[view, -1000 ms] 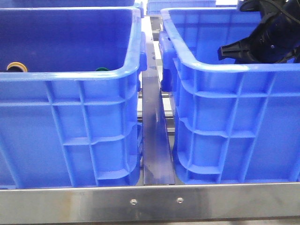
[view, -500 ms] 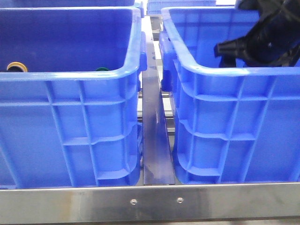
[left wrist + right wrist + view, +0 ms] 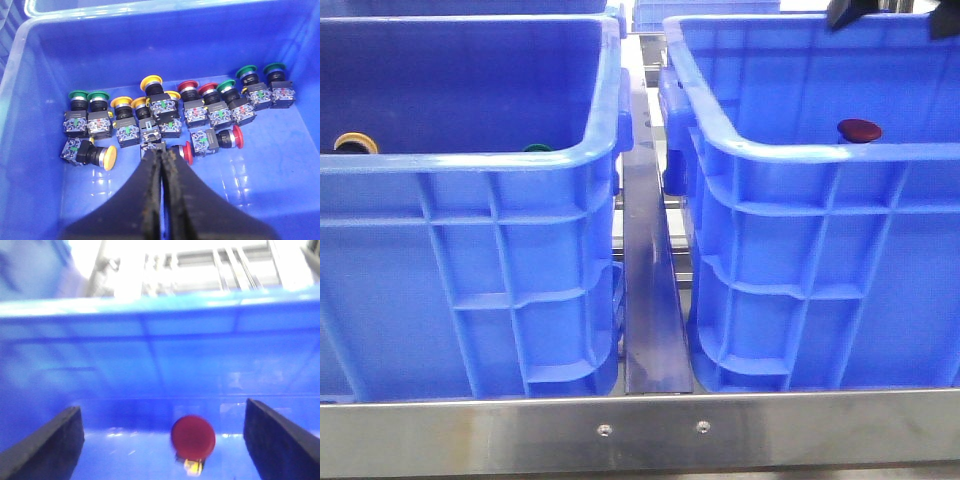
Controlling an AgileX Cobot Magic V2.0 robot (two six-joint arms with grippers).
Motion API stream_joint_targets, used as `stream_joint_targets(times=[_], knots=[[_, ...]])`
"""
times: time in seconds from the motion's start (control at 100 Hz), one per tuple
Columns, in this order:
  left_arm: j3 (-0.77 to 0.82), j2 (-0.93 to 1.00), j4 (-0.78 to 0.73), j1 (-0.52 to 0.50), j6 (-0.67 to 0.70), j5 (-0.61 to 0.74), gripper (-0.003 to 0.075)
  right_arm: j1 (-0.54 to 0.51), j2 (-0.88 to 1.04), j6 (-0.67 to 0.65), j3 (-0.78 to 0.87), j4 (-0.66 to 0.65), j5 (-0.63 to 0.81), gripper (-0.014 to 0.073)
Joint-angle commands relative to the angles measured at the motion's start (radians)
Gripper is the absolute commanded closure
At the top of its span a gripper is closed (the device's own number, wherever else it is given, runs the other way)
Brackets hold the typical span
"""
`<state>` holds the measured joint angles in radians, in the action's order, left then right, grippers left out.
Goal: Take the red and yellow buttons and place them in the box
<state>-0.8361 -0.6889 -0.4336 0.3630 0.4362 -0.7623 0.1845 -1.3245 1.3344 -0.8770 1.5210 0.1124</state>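
A red button [image 3: 859,130] stands cap-up on the floor of the right crate [image 3: 800,290], toward its far wall, and nothing touches it. In the right wrist view the same red cap [image 3: 193,435] sits between the two fingers of the right hand [image 3: 162,440], which are spread wide apart with the cap well clear of both. In the front view only a dark edge of that hand [image 3: 850,12] shows above the crate's far side, so the hand is high above the button.

The left crate [image 3: 470,260] holds the supply. The left wrist view shows a loose row of buttons on its floor: green caps at both ends of the row, yellow caps such as the tall one [image 3: 151,82] in the middle, red caps [image 3: 188,86] beside them, and a yellow button [image 3: 107,157] lying on its side nearer the camera. The left hand [image 3: 162,150] has its fingers pressed together, holds nothing, and hovers high above the buttons.

The step in hand looks like fetching a yellow button. To do it well, the left hand should open before descending and choose a button with free space around it. The toppled yellow one stands apart from its neighbours, so it seems the safer pick. The upright ones are packed body to body, and a finger could knock a green one.
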Motion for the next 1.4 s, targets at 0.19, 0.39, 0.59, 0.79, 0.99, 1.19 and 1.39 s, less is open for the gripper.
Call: stream_joint_targets(times=[0.19, 0.39, 0.59, 0.79, 0.99, 1.19, 1.39], knots=[[-0.025, 0.004, -0.01, -0.004, 0.012, 0.071, 0.0741, -0.002, 0.355, 0.01, 0.15, -0.002, -0.057, -0.0055], [-0.025, 0.004, -0.01, -0.004, 0.012, 0.071, 0.0741, -0.002, 0.539, 0.058, 0.234, -0.006, -0.043, 0.012], [-0.025, 0.004, -0.01, -0.004, 0.012, 0.071, 0.0741, -0.002, 0.667, 0.06, 0.275, -0.006, -0.045, 0.0444], [-0.025, -0.002, -0.01, -0.004, 0.012, 0.071, 0.0738, -0.002, 0.699, 0.06, 0.276, -0.005, -0.044, 0.0659], [-0.025, -0.017, 0.013, -0.002, 0.007, 0.098, 0.0553, -0.002, 0.697, 0.06, 0.276, -0.002, -0.046, 0.0662], [-0.029, -0.108, 0.021, -0.002, 0.005, 0.138, 0.0141, -0.002, 0.697, 0.06, 0.276, -0.002, -0.046, 0.0662], [-0.085, -0.283, 0.025, -0.002, 0.005, 0.175, 0.0091, -0.002, 0.697, 0.06, 0.276, -0.002, -0.046, 0.0662]])
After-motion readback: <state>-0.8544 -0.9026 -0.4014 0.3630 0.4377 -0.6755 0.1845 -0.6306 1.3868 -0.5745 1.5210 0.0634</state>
